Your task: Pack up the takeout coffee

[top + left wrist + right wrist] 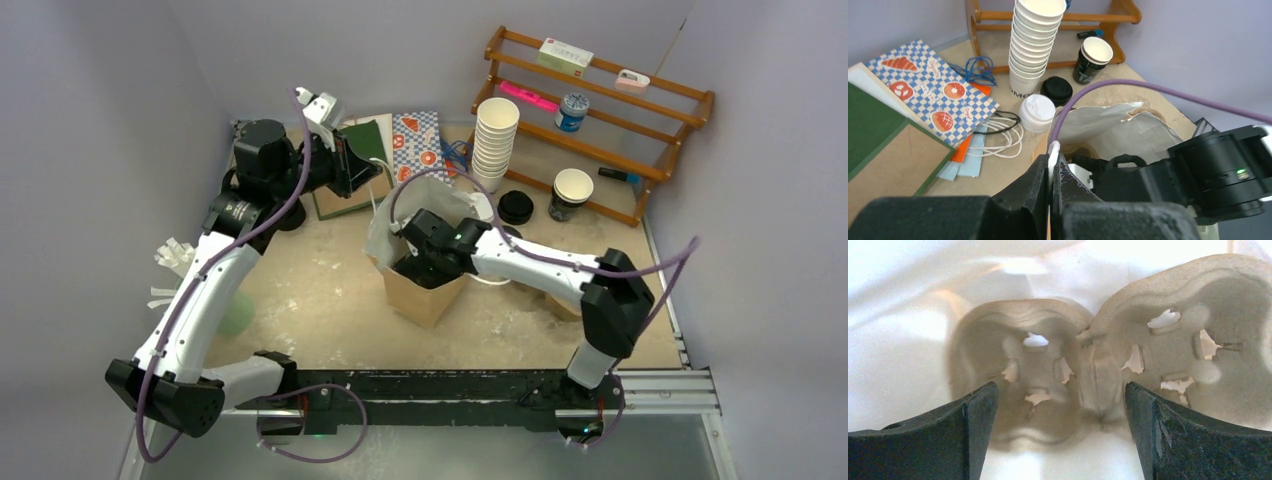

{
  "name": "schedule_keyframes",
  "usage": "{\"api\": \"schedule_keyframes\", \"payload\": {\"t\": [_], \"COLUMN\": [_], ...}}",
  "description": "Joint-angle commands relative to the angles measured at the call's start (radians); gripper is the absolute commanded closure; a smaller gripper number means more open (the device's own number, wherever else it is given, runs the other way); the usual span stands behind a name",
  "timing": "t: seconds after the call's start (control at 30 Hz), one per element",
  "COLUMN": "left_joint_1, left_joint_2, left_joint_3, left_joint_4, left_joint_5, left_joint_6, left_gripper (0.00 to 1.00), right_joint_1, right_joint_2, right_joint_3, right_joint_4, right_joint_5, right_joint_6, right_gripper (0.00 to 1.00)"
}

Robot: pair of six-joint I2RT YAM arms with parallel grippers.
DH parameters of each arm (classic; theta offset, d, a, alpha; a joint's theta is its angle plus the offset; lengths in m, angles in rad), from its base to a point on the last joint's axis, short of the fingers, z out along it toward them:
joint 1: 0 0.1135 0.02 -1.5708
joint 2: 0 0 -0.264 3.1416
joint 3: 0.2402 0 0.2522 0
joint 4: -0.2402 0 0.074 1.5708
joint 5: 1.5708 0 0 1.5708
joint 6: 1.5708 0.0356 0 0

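Observation:
A takeout cup and a lid stand on the table behind the paper bag (425,295): the white-lidded cup (1037,112) and the loose black lid (1056,90), which also shows in the top view (516,207). My left gripper (1052,157) is shut on the bag's white cord handle and holds it up; in the top view the gripper (380,192) is at the bag's far left rim. My right gripper (1060,386) is open and empty, reaching down inside the bag (420,265) just above a pulp cup carrier (1173,305) with two empty wells.
A tall stack of white cups (495,140) and a dark lidless cup (571,193) stand by a wooden rack (600,100) at the back right. A checked paper sleeve (928,90), a green board (360,150) and loose cords (998,137) lie at the back left.

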Motion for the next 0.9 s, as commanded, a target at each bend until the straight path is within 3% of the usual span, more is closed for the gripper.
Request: {"api": "schedule_keyframes", "payload": {"t": [0.0,0.23,0.43,0.67,0.87], "left_joint_1": [0.006,0.006,0.007,0.006,0.006], "left_joint_2": [-0.041,-0.051,-0.063,-0.073,-0.079], "left_joint_3": [0.02,-0.011,-0.042,-0.057,-0.052], "left_joint_4": [0.078,0.075,0.067,0.047,0.041], "left_joint_5": [0.038,0.06,0.067,0.063,0.058], "left_joint_6": [0.002,-0.009,-0.01,0.01,0.016], "left_gripper": [1.0,1.0,1.0,1.0,1.0], "right_joint_1": [0.004,0.004,0.003,0.004,0.001], "right_joint_2": [-0.117,-0.148,-0.205,-0.306,-0.423], "right_joint_3": [0.112,0.192,0.249,0.31,0.259], "right_joint_4": [-0.094,-0.132,-0.109,-0.149,-0.151], "right_joint_5": [0.043,0.066,0.086,0.166,0.367], "right_joint_6": [0.014,0.005,0.022,0.097,0.196], "right_gripper": [0.02,0.02,0.13,0.16,0.18]}}
